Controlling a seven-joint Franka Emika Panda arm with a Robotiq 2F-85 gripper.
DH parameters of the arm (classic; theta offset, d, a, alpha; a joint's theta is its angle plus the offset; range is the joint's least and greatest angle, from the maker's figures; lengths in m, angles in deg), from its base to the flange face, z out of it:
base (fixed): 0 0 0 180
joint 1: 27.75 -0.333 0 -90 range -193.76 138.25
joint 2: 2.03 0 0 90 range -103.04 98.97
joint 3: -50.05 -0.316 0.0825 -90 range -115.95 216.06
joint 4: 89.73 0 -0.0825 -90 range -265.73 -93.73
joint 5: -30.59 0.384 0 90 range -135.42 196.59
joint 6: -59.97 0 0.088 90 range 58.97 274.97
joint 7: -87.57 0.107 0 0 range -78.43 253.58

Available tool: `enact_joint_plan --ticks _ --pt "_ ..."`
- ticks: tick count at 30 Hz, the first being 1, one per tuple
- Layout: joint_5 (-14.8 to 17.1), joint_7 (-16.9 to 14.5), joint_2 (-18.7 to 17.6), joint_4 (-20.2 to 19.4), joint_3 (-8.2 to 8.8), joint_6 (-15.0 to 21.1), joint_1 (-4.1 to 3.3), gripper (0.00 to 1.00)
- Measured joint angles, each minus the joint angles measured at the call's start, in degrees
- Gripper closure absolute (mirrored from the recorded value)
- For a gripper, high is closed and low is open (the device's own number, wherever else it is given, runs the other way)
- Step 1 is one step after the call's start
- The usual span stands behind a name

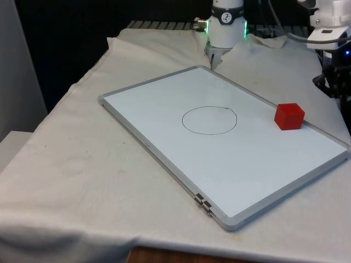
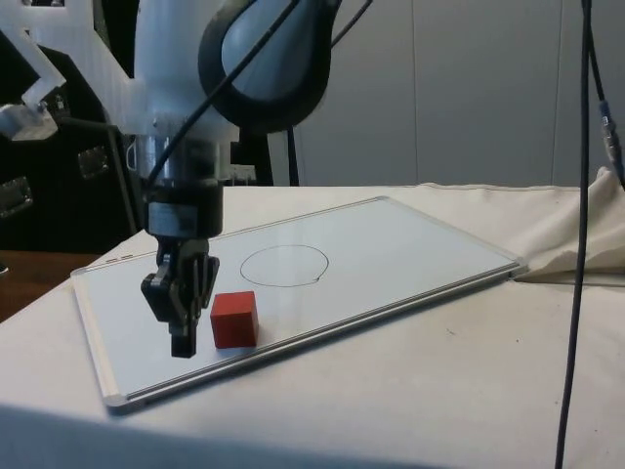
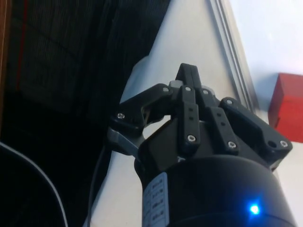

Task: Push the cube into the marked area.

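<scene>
- Black fingers [image 2: 182, 322] pressed together, tips low at lower left of the side view, just beside red cube [image 2: 234, 319].
- Cube on whiteboard [image 1: 164, 98] near its edge, well apart from drawn circle [image 1: 209, 120].
- Risk: off-centre contact spins cube past circle or off board.

Robotics lab, cloth-draped table [image 1: 82, 164], whiteboard [image 1: 164, 109], hanging cables [image 2: 584, 195], dark cabinets [image 2: 59, 195]

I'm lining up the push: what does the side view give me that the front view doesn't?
Side view alone: the pincer, fingers together, hanging low beside the red cube, at the whiteboard's edge. Front view alone: the board's whole outline and the arm's base at the table's far end. Both: the cube lying outside the drawn circle, near the board's rim.
</scene>
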Motion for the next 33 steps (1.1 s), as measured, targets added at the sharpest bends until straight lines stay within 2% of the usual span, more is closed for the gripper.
enact_joint_plan --ticks 8,16,23,31,33 --pt "-0.17 -0.34 -0.86 -0.4 0.34 1.83 0.11 1.0" --pt "-0.17 -1.38 0.23 -2.23 1.32 2.41 0.57 1.0" --pt "-0.17 -1.6 0.97 -4.13 1.49 3.04 0.57 1.0" --pt "-0.34 -1.95 -1.09 -4.07 1.66 4.76 0.57 1.0" --pt "-0.8 -2.06 -1.43 -3.9 2.23 4.98 0.57 1.0"
